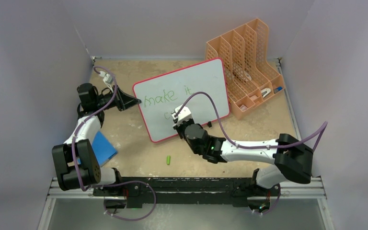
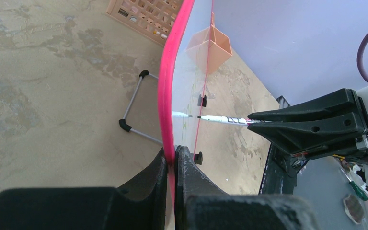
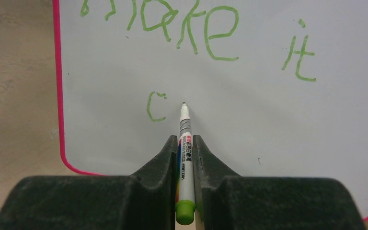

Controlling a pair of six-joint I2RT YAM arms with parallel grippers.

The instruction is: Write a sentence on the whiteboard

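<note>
Worn tabletop boxed in by plain panels, under soft, even light.

Pale lilac-grey wall panels (image 1: 182, 24) close off the back, left and right sides of a tan, blotchy, scuffed wooden tabletop (image 1: 139, 158), meeting at its two far corners. A silver metal rail (image 1: 318, 193) runs along the near edge, with a smooth grey surface (image 1: 196, 218) below it. Shadows are faint and diffuse.
</note>
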